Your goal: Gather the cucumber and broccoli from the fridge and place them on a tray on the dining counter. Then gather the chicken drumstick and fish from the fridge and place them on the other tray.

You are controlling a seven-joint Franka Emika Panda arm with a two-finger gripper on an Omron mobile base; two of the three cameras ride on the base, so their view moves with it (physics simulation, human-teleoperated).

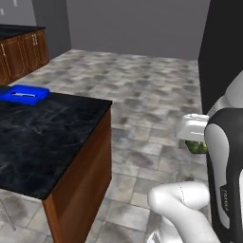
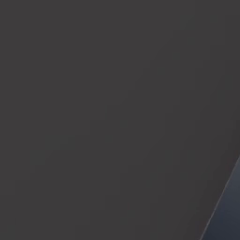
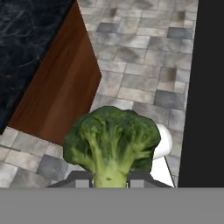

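nearby — dark counter [image 1: 42, 137] with blue tray [image 1: 23, 94] — claw [image 3: 109, 180] clamped on broccoli [image 3: 111, 140]

The black marble counter [image 1: 42, 137] with wooden sides stood left of and ahead of the gripper [image 3: 109, 177]. A blue tray [image 1: 23, 94] lay flat on its far left portion.

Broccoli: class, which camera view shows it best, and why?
The hand view: the broccoli fills the foreground, its stalk between the gripper fingers. The left base view gives a green sliver under the hand; the right base view shows dark surface.
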